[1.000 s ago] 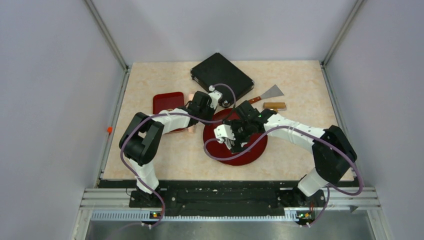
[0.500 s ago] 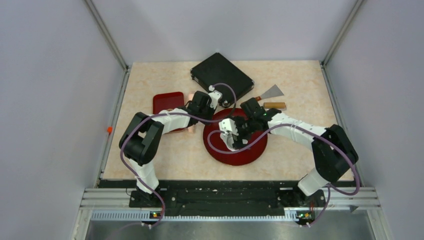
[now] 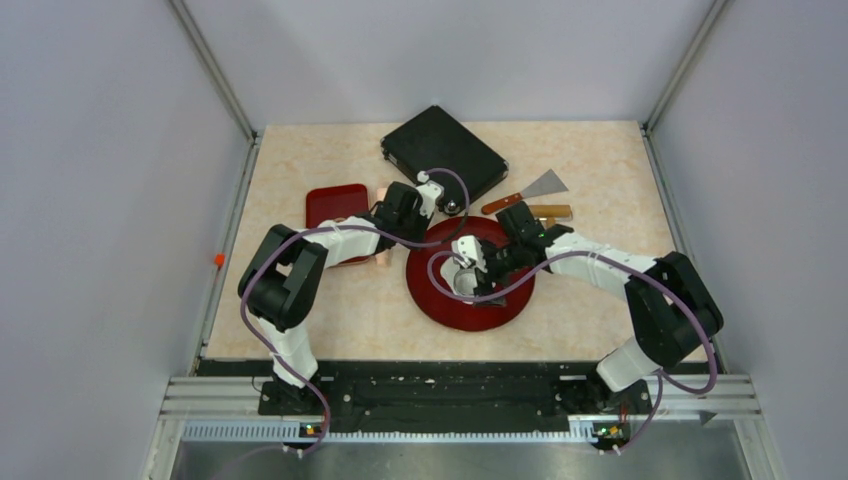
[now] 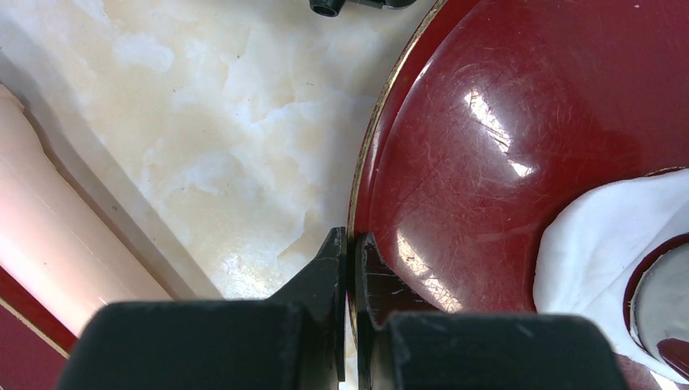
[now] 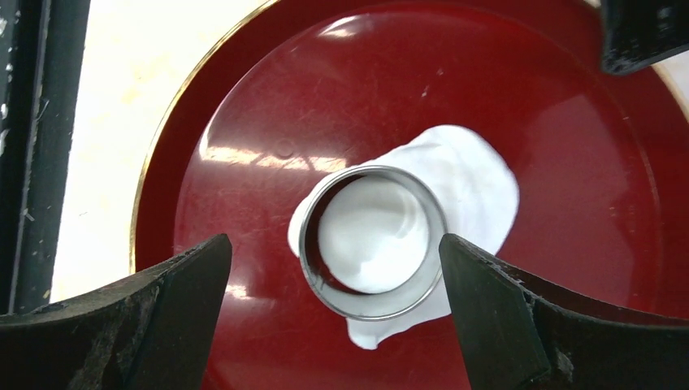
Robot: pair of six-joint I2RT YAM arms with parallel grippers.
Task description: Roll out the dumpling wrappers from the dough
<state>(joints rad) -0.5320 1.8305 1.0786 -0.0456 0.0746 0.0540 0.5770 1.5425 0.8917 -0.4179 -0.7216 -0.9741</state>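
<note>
right gripper (image 5: 333, 244) jaws wide over ring cutter (image 5: 374, 311) on dough (image 5: 479, 187), left gripper (image 4: 351, 244) clamps plate (image 4: 487, 97) (nice anchor), so grip centred.

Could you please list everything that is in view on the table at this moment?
table: one, beige marbled, under everything
round plate: one, dark red with a gold rim, middle of the table
dough: one flattened patch, white, on the plate
ring cutter: one, shiny, standing on the dough
tray: one, red, rectangular, left of the plate
rolling pin: one, pale pink, along the tray's right edge
flat box: one, black, far middle
scraper: one, metal blade with a wooden handle, beyond the plate
wooden block: one, brown, beside the scraper
left gripper: black, shut on the plate's rim
right gripper: black, open above the ring cutter
</note>
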